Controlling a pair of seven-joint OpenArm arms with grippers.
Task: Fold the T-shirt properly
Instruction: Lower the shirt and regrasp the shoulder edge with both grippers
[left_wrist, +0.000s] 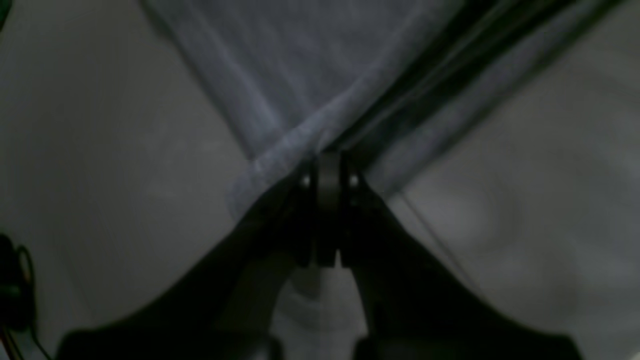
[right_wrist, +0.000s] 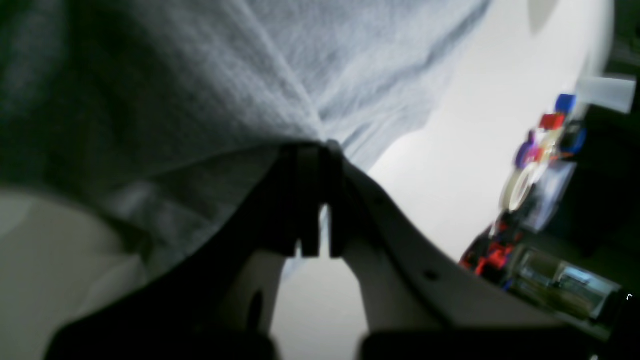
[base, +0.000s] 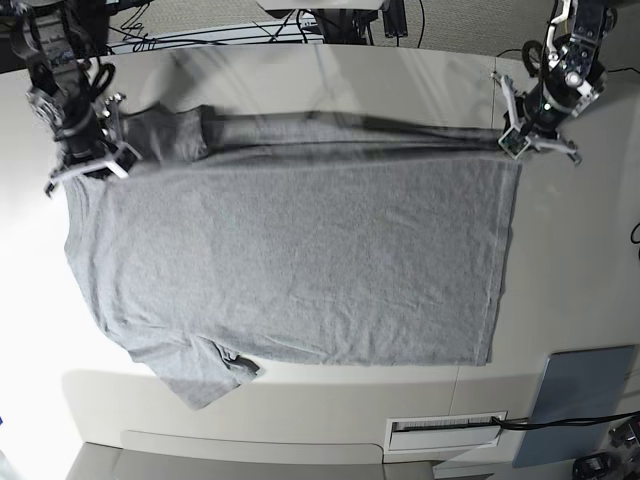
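The light heather-grey T-shirt (base: 300, 260) lies spread on the white table (base: 570, 260), plain side up, hem to the right, collar end to the left. Its far edge is lifted and stretched taut between both grippers. My left gripper (base: 513, 142) is shut on the shirt's far hem corner, seen close in the left wrist view (left_wrist: 327, 157) with the cloth (left_wrist: 300, 75) fanning away from it. My right gripper (base: 88, 160) is shut on the shoulder area near the far sleeve, seen in the right wrist view (right_wrist: 320, 146) with cloth (right_wrist: 250, 75) draped over it. No lettering shows.
A flat blue-grey panel (base: 575, 405) lies at the table's near right corner, beside a white slotted plate (base: 445, 432). Cables (base: 250, 30) run behind the far edge. The right wrist view shows a cluttered shelf of coloured items (right_wrist: 540, 150) off the table.
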